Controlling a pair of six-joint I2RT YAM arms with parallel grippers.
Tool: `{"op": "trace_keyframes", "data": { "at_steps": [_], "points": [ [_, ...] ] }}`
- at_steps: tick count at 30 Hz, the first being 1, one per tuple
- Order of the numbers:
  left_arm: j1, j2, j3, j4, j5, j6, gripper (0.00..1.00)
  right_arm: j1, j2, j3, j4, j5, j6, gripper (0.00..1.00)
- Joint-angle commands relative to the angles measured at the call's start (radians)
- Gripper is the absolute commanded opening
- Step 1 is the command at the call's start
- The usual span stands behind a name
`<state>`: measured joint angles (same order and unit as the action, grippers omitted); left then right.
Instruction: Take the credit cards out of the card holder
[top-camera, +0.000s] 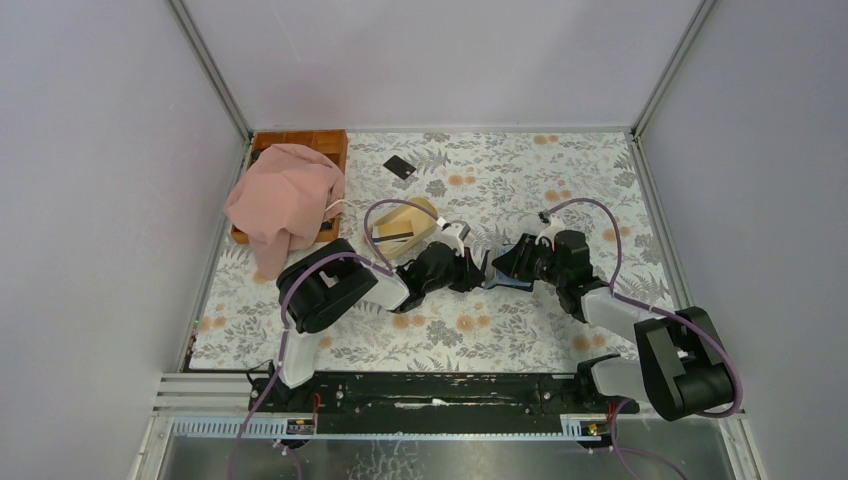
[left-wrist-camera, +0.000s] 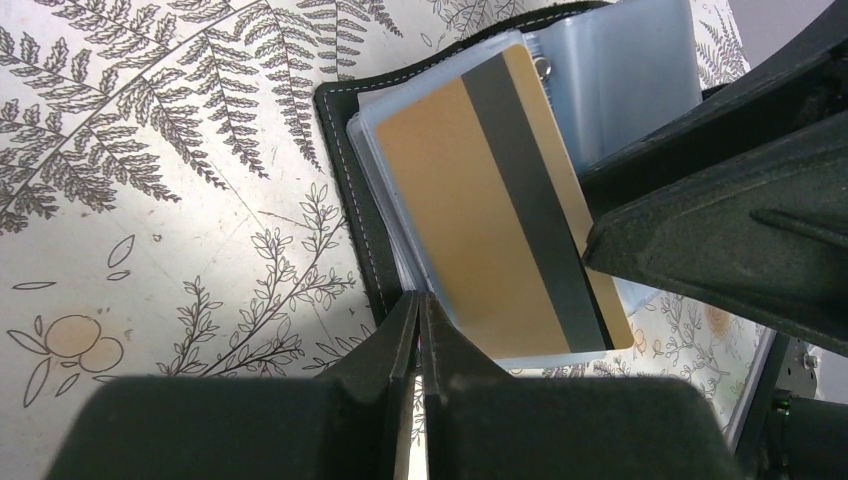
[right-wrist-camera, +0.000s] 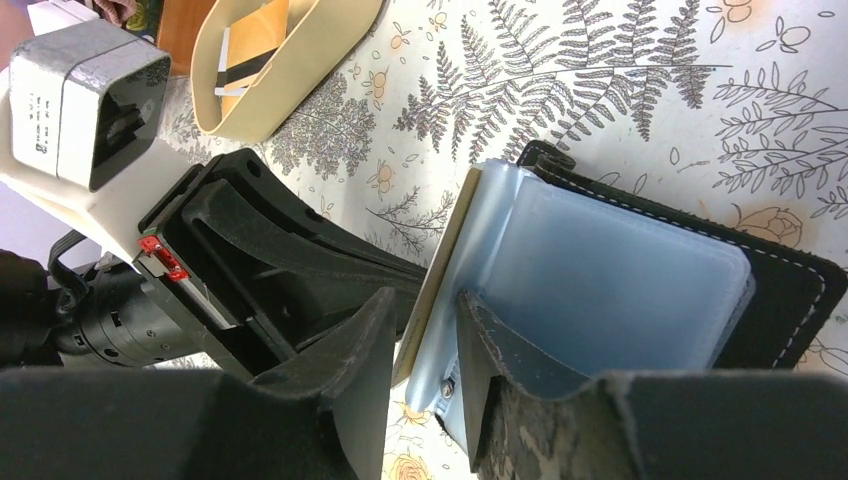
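Right wrist view: the right gripper stands about a quarter open. Its fingers sit either side of the thin edge of a gold card. There is a little room on the inner finger's side, and the outer finger rests against the clear sleeves. It clamps nothing.

Directly opposite, the left gripper meets it nose to nose. Its fingers are pressed almost together at the near edge of the card holder; whether they nip sleeve or card cannot be told.

The card has a dark stripe and lies slanted across the holder, one end sticking out past the holder's stitched edge. The holder lies open on the worktop beneath both grippers.

Just beyond the left gripper sits a beige dish holding a second striped card. Farther out, a black card lies flat, alone. Well out to that side, a pink cloth drapes over a wooden tray at the worktop's corner. Ahead of and outside the right gripper, open patterned worktop runs to the walls.
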<state>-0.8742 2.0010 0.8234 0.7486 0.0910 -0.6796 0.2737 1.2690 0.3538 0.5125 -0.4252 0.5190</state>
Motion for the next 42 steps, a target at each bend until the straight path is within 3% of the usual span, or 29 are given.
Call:
{"op": "trace_keyframes", "data": {
  "at_steps": [1, 14, 31, 37, 42],
  "points": [
    [-0.008, 0.056, 0.008, -0.032, 0.031, 0.003, 0.08, 0.009, 0.036, -0.001, -0.014, -0.058, 0.004, 0.37],
    [-0.009, 0.077, 0.016, -0.027, 0.039, -0.002, 0.08, 0.011, -0.143, 0.042, -0.183, -0.046, -0.034, 0.36],
    [-0.008, 0.074, -0.001, -0.014, 0.049, -0.011, 0.07, 0.010, -0.005, 0.014, -0.117, -0.039, -0.044, 0.37],
    [-0.008, 0.074, -0.003, -0.014, 0.048, -0.011, 0.07, 0.010, -0.065, 0.022, -0.187, -0.005, -0.063, 0.37],
    [-0.006, 0.070, -0.018, 0.023, 0.049, -0.028, 0.06, 0.009, -0.157, 0.015, -0.256, 0.061, -0.054, 0.27]
  ]
}}
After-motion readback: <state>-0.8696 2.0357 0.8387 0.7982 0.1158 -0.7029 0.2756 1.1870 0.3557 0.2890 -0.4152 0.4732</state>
